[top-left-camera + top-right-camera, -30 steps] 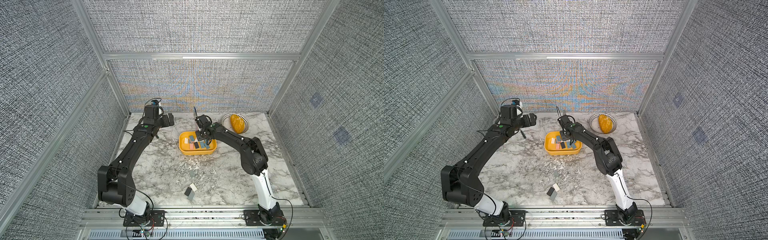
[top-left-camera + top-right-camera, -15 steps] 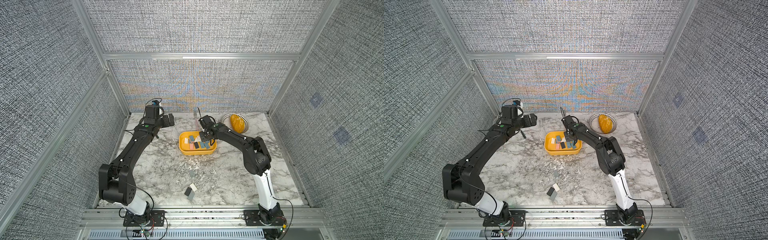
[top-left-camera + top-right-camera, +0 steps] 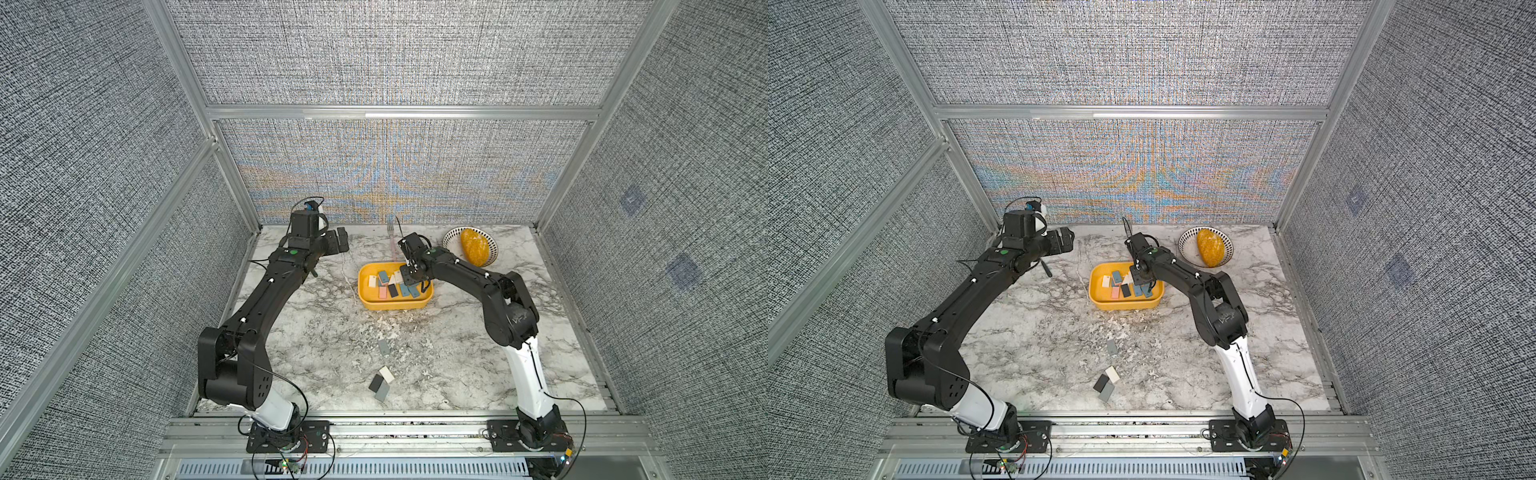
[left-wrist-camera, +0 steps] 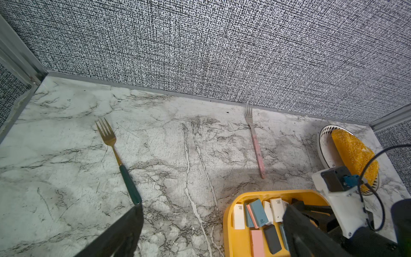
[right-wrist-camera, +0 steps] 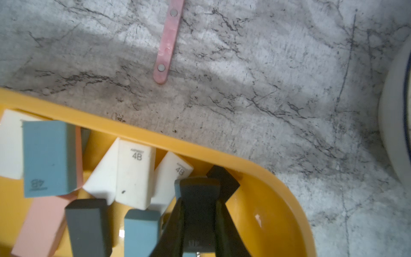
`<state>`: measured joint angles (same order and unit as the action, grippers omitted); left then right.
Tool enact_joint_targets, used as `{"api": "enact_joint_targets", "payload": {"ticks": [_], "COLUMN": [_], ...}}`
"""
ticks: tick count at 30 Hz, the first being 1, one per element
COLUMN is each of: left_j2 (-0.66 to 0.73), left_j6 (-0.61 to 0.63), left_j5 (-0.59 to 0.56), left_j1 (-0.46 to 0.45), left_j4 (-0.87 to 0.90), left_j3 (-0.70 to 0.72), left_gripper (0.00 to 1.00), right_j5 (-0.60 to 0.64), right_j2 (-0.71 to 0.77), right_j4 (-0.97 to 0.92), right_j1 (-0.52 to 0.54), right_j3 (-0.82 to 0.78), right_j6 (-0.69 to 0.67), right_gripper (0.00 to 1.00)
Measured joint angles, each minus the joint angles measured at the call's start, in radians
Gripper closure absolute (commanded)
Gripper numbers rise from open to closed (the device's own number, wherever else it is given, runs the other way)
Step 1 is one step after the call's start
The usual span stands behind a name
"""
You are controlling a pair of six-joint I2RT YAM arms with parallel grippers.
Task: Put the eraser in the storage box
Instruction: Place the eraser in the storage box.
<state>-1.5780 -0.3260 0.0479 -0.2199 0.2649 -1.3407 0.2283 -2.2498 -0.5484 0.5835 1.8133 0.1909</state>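
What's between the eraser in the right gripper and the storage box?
Nothing visible. The right gripper is shut on a dark grey eraser directly over the open storage box. Around it lie only other erasers already in the box, a black one closest.

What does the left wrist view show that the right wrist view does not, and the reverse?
Only the left wrist view: a gold fork with a green handle, the tines of the pink fork, the yellow lump in the bowl. Only the right wrist view: the right tool shut on a dark grey eraser. Both: the storage box with other erasers, the pink handle, the marble table.
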Motion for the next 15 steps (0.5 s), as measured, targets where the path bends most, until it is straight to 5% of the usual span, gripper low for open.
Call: {"api": "enact_joint_targets", "payload": {"ticks": [9, 15], "left_j2": [-0.002, -0.002], "left_j6": [0.0, 0.001], "left_j5": [0.0, 0.0], "left_j1": [0.0, 0.0], "left_j4": [0.0, 0.0], "left_j3": [0.0, 0.0], "left_gripper": [0.0, 0.0], "right_j5": [-0.019, -0.023], "right_j2": [-0.002, 0.053], "right_j4": [0.0, 0.001], "right_j1": [0.0, 0.011], "right_j3": [0.001, 0.0], "right_j6": [0.01, 0.012], "right_gripper": [0.56, 0.5]}}
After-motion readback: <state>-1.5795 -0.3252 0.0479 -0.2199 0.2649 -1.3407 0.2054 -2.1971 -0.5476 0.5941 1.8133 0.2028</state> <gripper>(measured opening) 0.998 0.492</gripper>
